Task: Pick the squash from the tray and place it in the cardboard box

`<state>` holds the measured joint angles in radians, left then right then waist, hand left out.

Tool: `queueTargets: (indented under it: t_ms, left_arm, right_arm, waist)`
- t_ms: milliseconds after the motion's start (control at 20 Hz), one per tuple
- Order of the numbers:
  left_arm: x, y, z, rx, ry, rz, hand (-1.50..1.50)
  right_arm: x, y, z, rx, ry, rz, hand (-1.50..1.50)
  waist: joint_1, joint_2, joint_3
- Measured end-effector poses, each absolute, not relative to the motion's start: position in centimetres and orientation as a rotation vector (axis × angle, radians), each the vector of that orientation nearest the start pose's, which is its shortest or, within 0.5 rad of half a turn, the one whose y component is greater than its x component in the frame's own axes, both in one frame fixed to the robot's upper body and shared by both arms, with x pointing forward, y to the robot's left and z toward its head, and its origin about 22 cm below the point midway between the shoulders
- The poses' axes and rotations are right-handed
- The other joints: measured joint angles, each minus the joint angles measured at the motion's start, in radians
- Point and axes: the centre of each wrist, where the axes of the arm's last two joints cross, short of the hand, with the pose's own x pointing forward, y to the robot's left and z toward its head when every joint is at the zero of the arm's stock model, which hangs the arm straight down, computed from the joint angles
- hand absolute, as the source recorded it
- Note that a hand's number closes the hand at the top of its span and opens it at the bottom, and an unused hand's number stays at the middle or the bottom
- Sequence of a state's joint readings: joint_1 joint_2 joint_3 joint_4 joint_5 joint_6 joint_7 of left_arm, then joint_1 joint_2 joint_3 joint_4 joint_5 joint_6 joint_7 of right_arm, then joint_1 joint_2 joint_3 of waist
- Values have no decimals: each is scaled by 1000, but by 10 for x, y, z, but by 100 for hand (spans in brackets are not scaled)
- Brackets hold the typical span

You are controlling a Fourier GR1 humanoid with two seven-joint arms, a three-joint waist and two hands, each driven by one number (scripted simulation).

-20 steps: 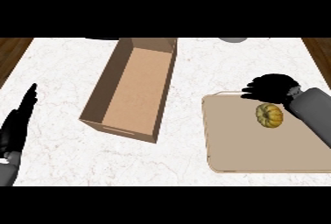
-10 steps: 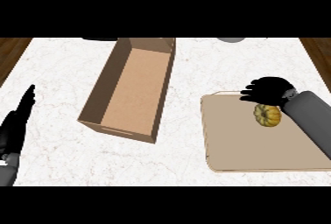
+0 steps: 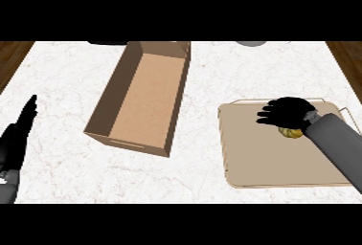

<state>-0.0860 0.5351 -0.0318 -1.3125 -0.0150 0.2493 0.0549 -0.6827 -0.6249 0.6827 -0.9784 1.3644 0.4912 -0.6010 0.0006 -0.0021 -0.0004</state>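
The yellow-orange squash [image 3: 290,133] lies on the beige tray [image 3: 247,158] at the right of the counter. Only its lower part shows, under the heel of my right hand [image 3: 286,113]. That hand hangs over the squash with its fingers spread to the left and slightly bent, not closed round it. The long open cardboard box [image 3: 145,98] stands empty left of the tray, running from the far edge toward me. At the view's left edge my left hand [image 3: 19,136] rests open, fingers pointing up.
A dark object [image 3: 107,43] and a grey round object [image 3: 251,43] are cut off at the counter's far edge. White marbled counter lies between the box and the tray. Brown wood shows past both side edges.
My right hand has moved toward me and slightly left, from behind the squash to over it, and now hides most of it. The left hand, box and tray stay put.
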Motion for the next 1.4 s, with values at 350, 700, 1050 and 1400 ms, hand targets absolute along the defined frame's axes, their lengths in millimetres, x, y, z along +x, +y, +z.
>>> queueTargets:
  t_ms: [350, 700, 1050, 1400]
  left_arm:
    - [263, 359, 16, 649, -1361, -216, 0]
    - [264, 359, 13, 645, -1361, -213, 0]
    - [260, 351, 11, 634, -1370, -216, 0]
    - [258, 355, 14, 641, -1369, -215, 0]
  right_arm:
    - [357, -256, 51, -533, -560, 2551, -150]
    - [353, -272, 37, -588, -491, 2542, -150]
    - [353, -277, 29, -653, -692, 2575, 150]
    - [361, -268, 27, -755, -916, 2609, 150]
  waist:
    - [1, 0, 0]
    - [1, -6, -5]
    - [6, -15, -12]
    - [9, -13, -10]
